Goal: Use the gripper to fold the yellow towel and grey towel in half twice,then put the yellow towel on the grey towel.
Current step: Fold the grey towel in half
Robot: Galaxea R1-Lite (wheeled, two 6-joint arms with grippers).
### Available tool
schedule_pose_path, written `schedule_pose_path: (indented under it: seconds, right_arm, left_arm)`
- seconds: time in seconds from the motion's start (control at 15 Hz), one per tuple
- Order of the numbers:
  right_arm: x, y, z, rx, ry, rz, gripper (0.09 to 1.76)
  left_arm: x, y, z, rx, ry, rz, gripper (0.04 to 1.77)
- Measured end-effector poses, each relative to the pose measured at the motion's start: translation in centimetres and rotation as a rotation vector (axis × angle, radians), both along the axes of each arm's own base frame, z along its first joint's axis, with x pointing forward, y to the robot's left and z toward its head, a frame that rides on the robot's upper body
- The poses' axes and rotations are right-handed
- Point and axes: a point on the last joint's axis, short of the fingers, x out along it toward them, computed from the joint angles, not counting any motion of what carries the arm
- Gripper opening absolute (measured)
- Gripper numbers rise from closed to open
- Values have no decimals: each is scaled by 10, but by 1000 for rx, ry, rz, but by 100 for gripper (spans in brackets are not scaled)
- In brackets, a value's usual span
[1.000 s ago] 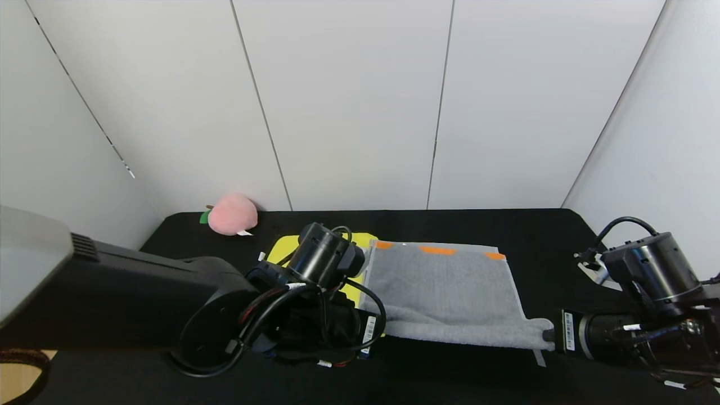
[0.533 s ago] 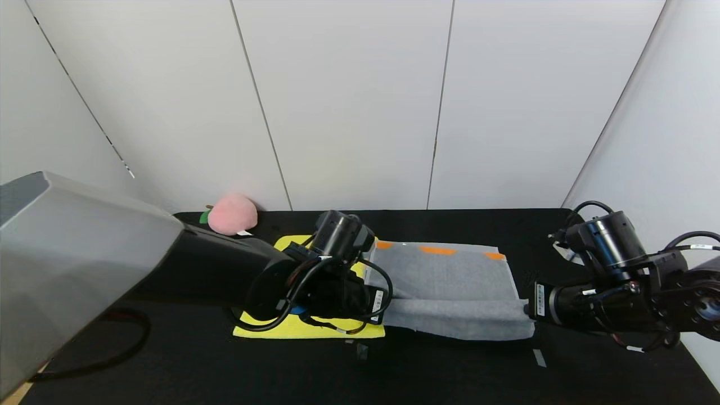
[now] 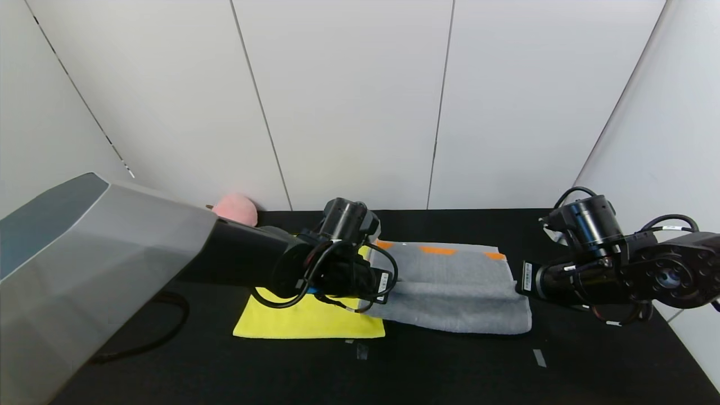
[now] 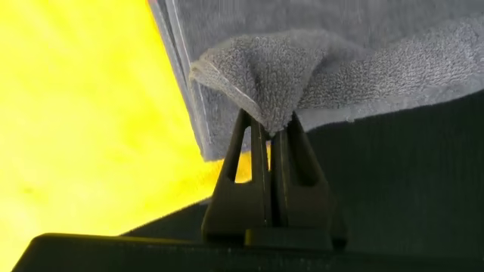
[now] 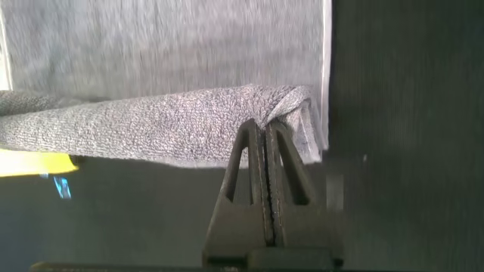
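White walls are standing behind the black table (image 3: 450, 365). From the head, the grey towel (image 3: 450, 281) is lying long from left to right, touching the yellow towel (image 3: 304, 320), with bare table all around. Close up, the left gripper (image 4: 271, 130) is pinching one grey corner. The right gripper (image 5: 265, 130) is pinching the other.

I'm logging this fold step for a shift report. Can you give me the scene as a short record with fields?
left hand: shut on a near corner of the grey towel
right hand: shut on the other near corner
grey towel: near edge lifted and carried toward the orange-striped far end
yellow towel: flat, beside the grey towel on the robot's left, not folded
pink plush peach: back left of the table
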Motion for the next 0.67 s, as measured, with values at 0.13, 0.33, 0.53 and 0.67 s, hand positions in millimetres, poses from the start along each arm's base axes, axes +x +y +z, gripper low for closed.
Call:
schedule_pose_path:
  seconds: [0.13,0.33,0.53,0.67]
  right_arm:
    - [6,-4,0,-18,-9,1,12]
    - [14,-10,0,-30,-20,-10,12]
    - [24,-14,1,-29,-37,-27,12]
    - [29,-15,2,-26,-52,-33,12]
  left_arm:
    - [6,-2,1,-6,-13,1,13]
    - [14,-6,2,-18,-31,4,13]
    - [26,-7,5,-35,-61,26,13]
    - [33,-5,5,-37,-70,39,13]
